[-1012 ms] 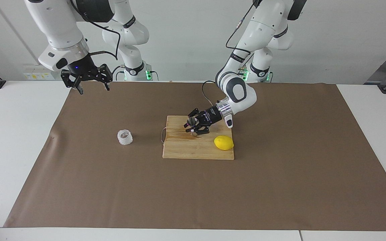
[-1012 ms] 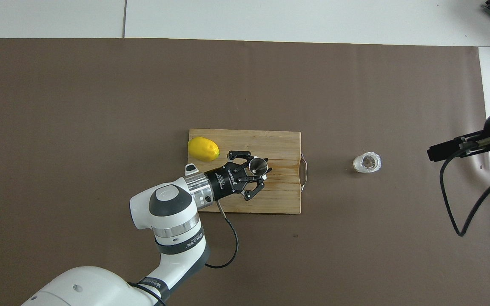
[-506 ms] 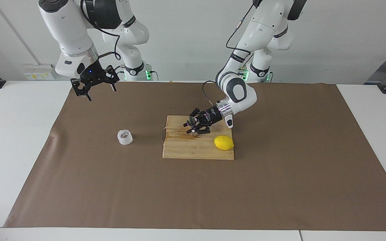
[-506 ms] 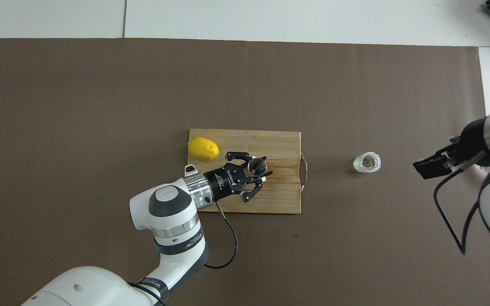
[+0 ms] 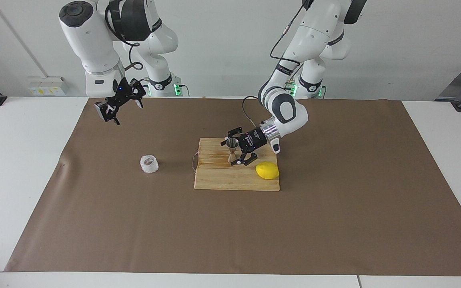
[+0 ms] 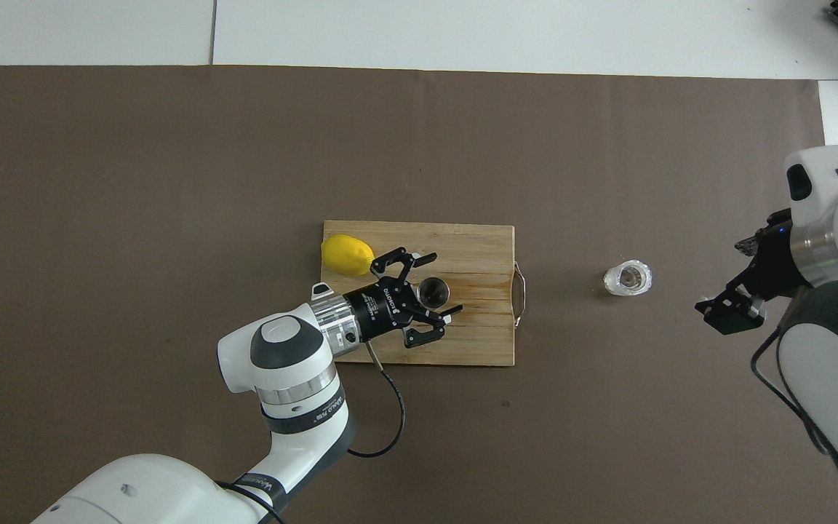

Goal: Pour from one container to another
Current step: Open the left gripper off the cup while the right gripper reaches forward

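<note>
White table (image 5: 18, 168) under brown mat (image 5: 334, 208), plain white wall (image 5: 222, 44).

**Lettering and labels**

1. Left gripper (image 6: 446, 283): two separate pieces of white lettering stood on its black body, beside the silver wrist ring, in the overhead view. The letters were too small to read.
2. Left arm (image 6: 295, 378): a line of white print stood on the dark grey band below the wrist joint. A second, fainter line stood on the next band toward the base. Neither was legible.
3. Wall plate (image 5: 46, 85): a pale plate on the wall at the right arm's end carried small yellow stickers. Their print was unreadable.

No word, number or sign could be read with certainty.
</note>
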Robot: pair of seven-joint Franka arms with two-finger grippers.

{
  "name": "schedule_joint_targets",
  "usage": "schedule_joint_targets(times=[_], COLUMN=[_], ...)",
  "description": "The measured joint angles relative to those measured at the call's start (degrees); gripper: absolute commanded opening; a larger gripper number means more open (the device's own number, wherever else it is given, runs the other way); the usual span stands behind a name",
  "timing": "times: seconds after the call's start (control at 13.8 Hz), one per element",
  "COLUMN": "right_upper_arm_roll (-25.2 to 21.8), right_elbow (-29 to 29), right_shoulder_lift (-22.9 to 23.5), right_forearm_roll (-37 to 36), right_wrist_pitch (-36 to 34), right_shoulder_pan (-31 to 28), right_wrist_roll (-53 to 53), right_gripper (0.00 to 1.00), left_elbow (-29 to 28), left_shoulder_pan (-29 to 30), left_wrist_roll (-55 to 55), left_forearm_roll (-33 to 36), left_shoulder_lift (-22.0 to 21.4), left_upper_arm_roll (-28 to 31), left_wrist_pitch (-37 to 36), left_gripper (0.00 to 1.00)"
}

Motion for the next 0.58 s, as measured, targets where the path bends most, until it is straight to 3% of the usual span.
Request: schedule_joint_targets(times=[0.58], right_upper_arm_roll=[-0.31], right_elbow=[-13.07], right_shoulder_lift=[0.08], right_forearm_roll=[14.03], right_wrist_pitch=[14.32], right_shoulder_pan=[-4.42], right_wrist_roll=[-25.02], right_gripper=[1.00], left_elbow=[-0.28], left_shoulder_pan=[0.00], left_wrist_roll=[0.00], left_forearm_roll=[0.01], left_shoulder_lift=[-0.84], left_upper_arm_roll=[0.05], left_wrist_pitch=[1.67], left_gripper=[1.00])
